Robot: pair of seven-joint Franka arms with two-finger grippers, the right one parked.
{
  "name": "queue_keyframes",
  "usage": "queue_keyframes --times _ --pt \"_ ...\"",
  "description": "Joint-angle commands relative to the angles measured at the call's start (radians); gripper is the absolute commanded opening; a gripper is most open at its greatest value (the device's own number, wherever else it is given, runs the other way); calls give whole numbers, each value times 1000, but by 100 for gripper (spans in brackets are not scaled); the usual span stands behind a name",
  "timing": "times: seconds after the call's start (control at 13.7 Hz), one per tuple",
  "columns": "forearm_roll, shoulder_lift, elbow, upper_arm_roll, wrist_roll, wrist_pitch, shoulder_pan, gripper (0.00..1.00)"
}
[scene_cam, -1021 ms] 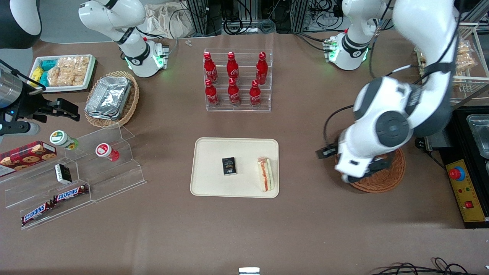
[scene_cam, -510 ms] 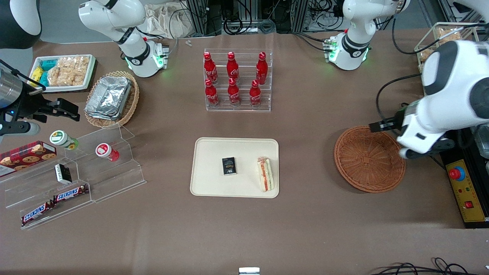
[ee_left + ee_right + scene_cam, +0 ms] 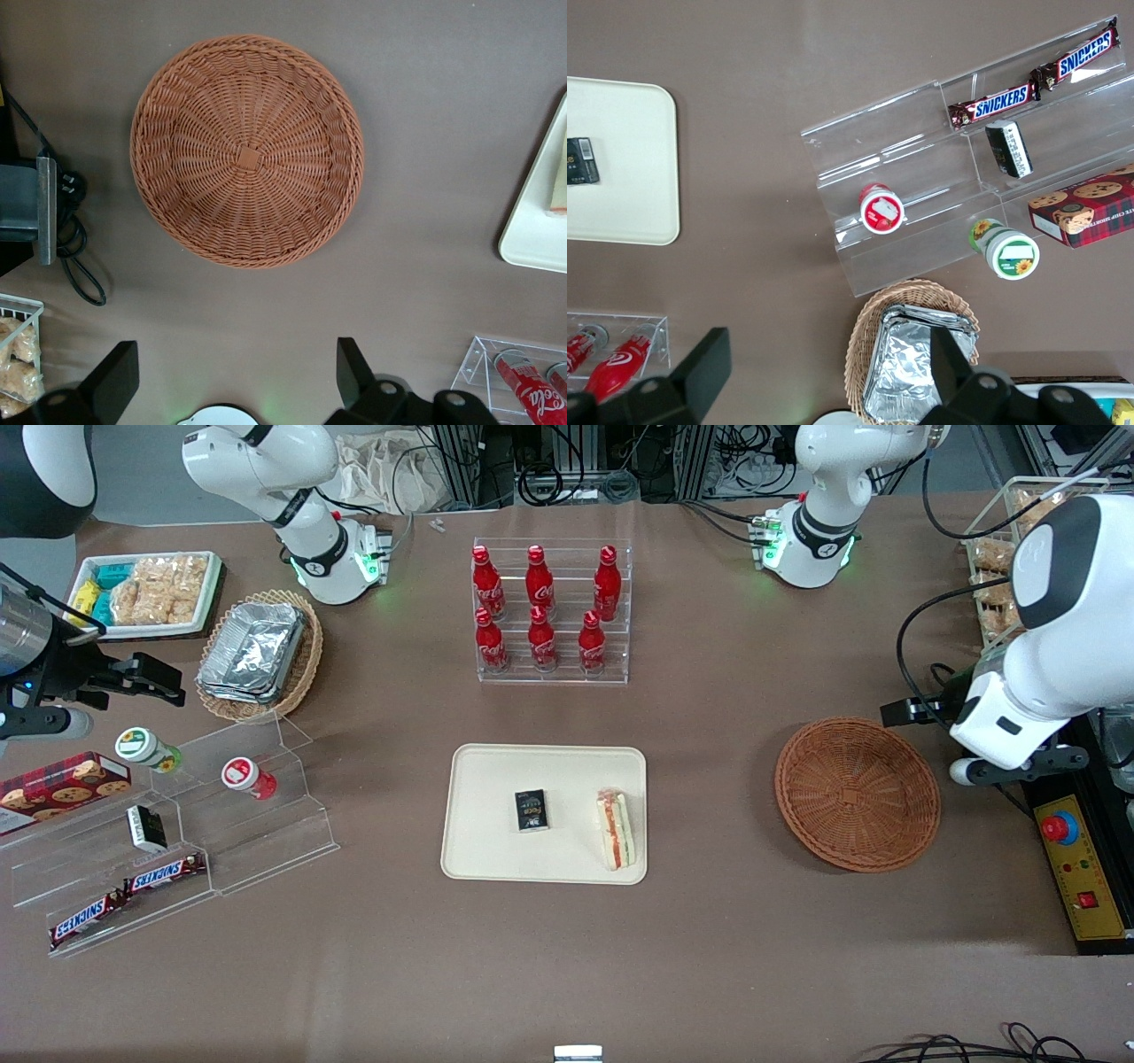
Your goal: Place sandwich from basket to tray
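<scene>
Six red cola bottles (image 3: 542, 613) stand in a clear rack, with Snickers bars (image 3: 126, 893) toward the parked arm's end

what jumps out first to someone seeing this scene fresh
Probably the sandwich lying on the cream tray mid-table, beside a small dark packet. Toward the working arm's end sits the brown basket, holding nothing, with the open gripper raised above the table by it.
</scene>
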Motion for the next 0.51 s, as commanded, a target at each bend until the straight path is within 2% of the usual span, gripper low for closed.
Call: queue_keyframes --times 0.0,0.22,0.44 --pt "-15 -45 -25 62 90 10 -41 100" --pt "-10 -30 16 104 273 -27 -55 100" --pt "-9 29 119 99 281 -67 -55 100"
